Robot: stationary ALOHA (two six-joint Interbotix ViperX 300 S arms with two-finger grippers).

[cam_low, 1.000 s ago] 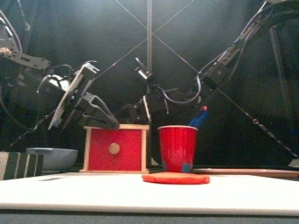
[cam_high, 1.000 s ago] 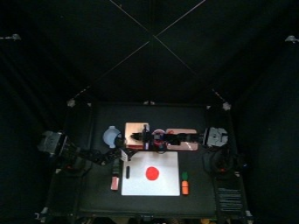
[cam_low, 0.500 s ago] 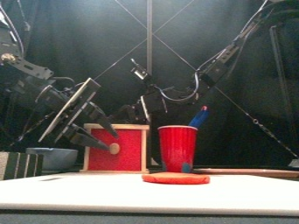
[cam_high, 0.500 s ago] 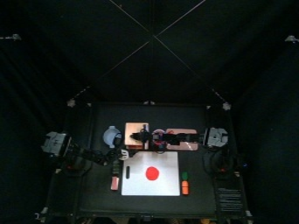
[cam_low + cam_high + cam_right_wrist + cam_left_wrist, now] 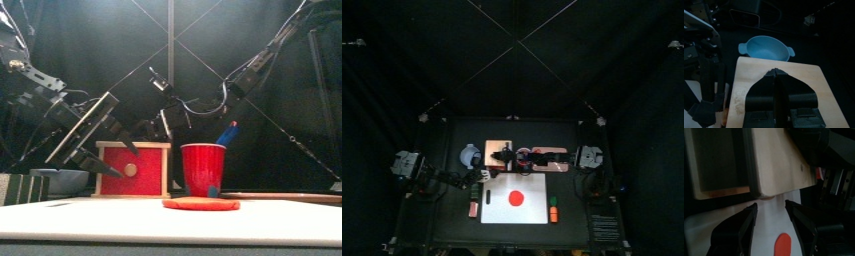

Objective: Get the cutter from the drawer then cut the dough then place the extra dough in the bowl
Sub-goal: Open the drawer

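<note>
Two grippers: left gripper (image 5: 769, 207) spread open and empty; right gripper (image 5: 776, 73) pinched closed on nothing, tips over the top of the wooden box (image 5: 747, 82).
Cutter: not in sight; most likely inside the closed drawer.
Drawer front (image 5: 134, 170): red, upright, faces the table's front edge.
Key relation: drawer front lies straight ahead of the left jaws, just beyond the tips; contact impossible to confirm. Left arm nearer for the pull, which probably runs toward the table's front. Right arm well placed to steady the box from above.
Dough (image 5: 201, 203): flat red disc, uncut, on the white board (image 5: 496, 185), in front of the box.
Bowl (image 5: 765, 48): blue-grey, left of the box, no dough in it.
Cup (image 5: 203, 168): red, right of the box.
Writing: none legible.
</note>
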